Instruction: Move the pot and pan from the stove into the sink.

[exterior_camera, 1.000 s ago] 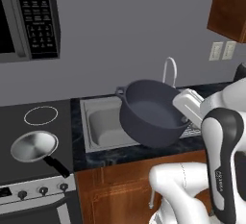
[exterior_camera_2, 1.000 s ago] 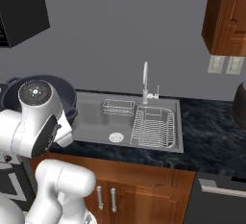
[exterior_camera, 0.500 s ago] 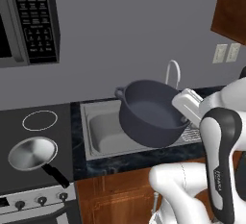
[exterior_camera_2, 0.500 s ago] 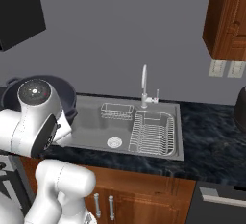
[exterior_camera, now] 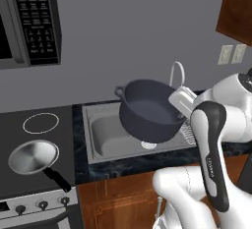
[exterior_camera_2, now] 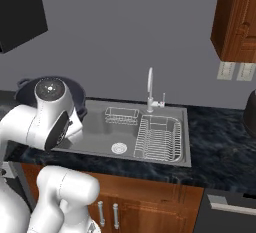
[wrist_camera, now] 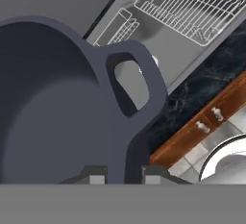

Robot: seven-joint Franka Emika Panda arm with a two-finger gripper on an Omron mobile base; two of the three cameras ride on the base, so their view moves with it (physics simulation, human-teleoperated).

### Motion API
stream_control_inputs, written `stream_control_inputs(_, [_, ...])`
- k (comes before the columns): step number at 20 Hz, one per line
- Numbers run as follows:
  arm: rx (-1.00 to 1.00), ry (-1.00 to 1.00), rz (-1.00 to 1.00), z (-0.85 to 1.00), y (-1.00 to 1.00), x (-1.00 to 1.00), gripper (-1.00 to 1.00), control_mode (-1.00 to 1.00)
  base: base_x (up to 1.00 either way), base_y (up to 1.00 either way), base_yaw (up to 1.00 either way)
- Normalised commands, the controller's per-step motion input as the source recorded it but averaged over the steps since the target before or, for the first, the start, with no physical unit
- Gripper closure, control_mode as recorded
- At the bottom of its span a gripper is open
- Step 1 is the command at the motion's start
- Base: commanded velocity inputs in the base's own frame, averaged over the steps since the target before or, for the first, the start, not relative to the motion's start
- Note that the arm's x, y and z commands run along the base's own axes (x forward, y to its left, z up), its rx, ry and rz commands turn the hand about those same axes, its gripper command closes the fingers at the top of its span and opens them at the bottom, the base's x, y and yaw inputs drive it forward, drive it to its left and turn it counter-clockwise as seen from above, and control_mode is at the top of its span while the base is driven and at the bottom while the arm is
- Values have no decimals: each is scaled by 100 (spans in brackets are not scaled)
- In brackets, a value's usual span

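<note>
Arm shifted since earlier frame — I hold pot tilted above sink, jaws clamped on its rim. Pan sits on stove, near front edge.

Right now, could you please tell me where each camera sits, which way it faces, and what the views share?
Left base view: behind the arm's left, looking forward and down at the black glass cooktop, small silver frying pan and steel sink; white arm lower right.
Right base view: behind the arm's right, over the sink's wire racks; arm lower left.
Hand view: on the hand, along the pincer shut on the pot's rim.
All three share the deep dark blue-grey pot held over the sink.
</note>
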Motion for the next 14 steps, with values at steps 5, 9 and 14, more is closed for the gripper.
stream_control_inputs(5, [0, 0, -1, -18, 0, 49, 100, -100, 0, 0, 0])
stream_control_inputs(9, [-1, 0, 0, -19, 0, 26, 100, -100, 0, 0, 0])
stream_control_inputs(14, [-5, 0, -1, -29, 0, 35, 100, -100, 0, 0, 0])
